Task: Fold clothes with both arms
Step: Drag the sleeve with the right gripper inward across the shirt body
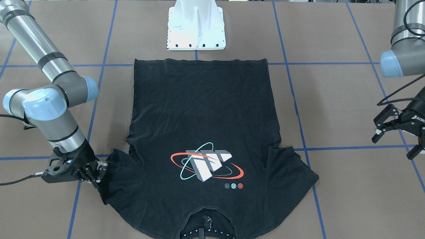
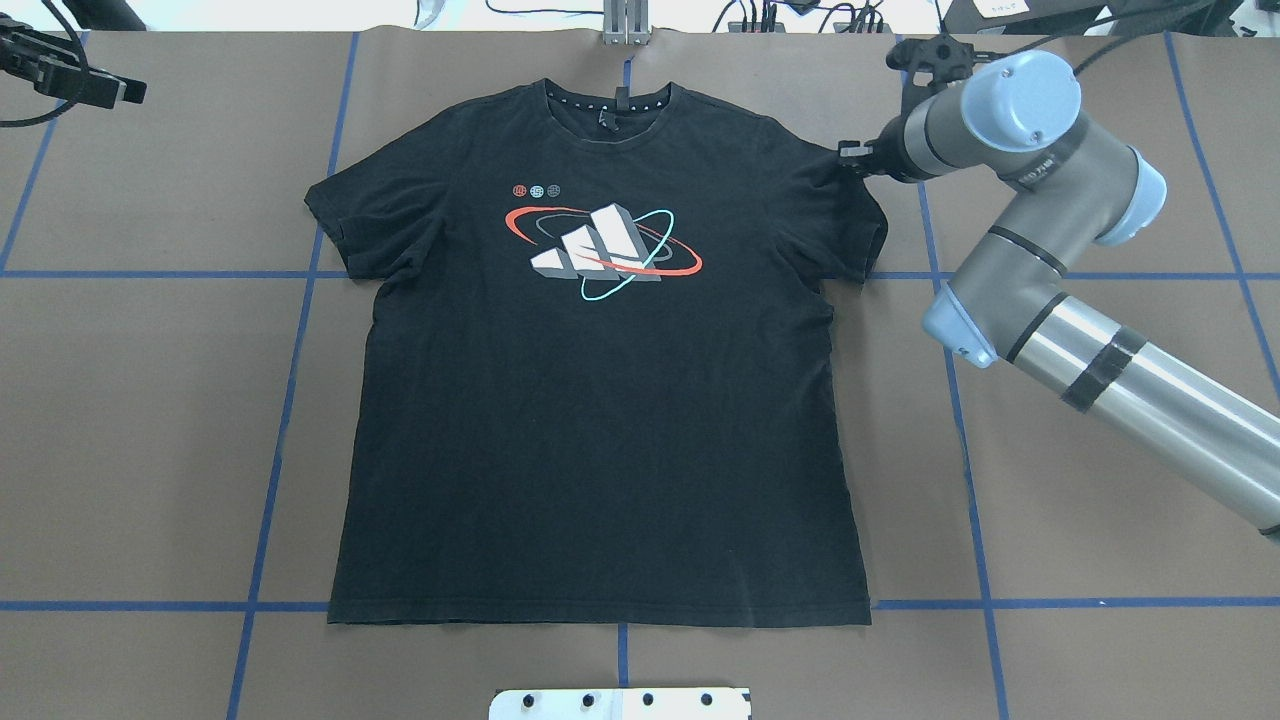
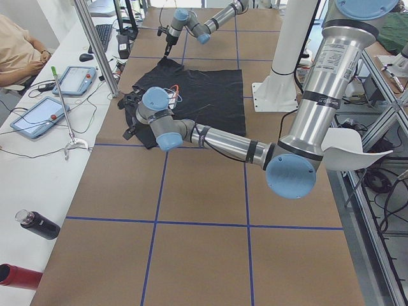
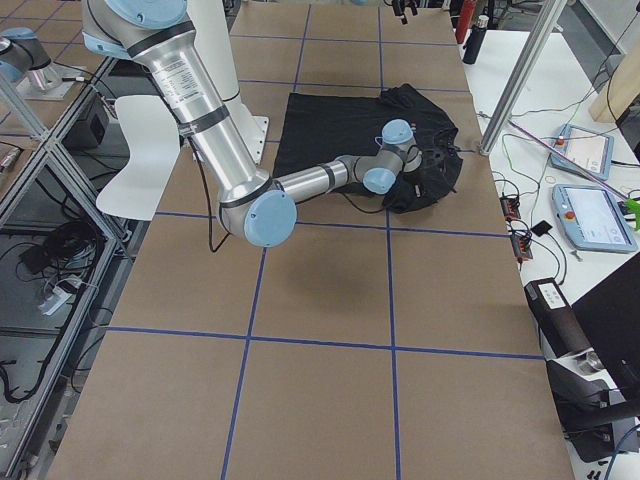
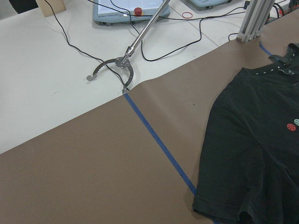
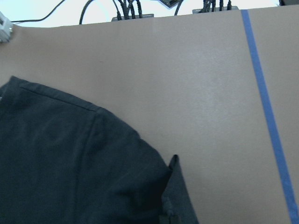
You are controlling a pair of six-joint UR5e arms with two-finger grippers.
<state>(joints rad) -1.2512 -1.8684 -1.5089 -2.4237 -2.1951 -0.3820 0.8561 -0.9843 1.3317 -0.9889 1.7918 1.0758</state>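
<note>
The black T-shirt (image 2: 600, 420) lies flat on the brown table with its graphic (image 2: 600, 245) up and its collar at the far edge. My right gripper (image 2: 850, 160) is down at the edge of the shirt's left-hand sleeve, on the left in the front view (image 1: 99, 174). It looks shut on the sleeve edge, and the right wrist view shows a pinched ridge of cloth (image 6: 172, 186). My left gripper (image 1: 393, 144) is open and empty, held above the table well off the other sleeve (image 5: 243, 154). It shows at the far left in the overhead view (image 2: 100, 88).
The white pedestal base (image 1: 196, 30) stands just behind the shirt's hem. Blue tape lines (image 2: 290, 400) cross the brown table. Beyond the far edge, a white bench holds a grabber tool (image 5: 121, 65), tablets and cables. An aluminium post (image 5: 252, 18) stands near the collar.
</note>
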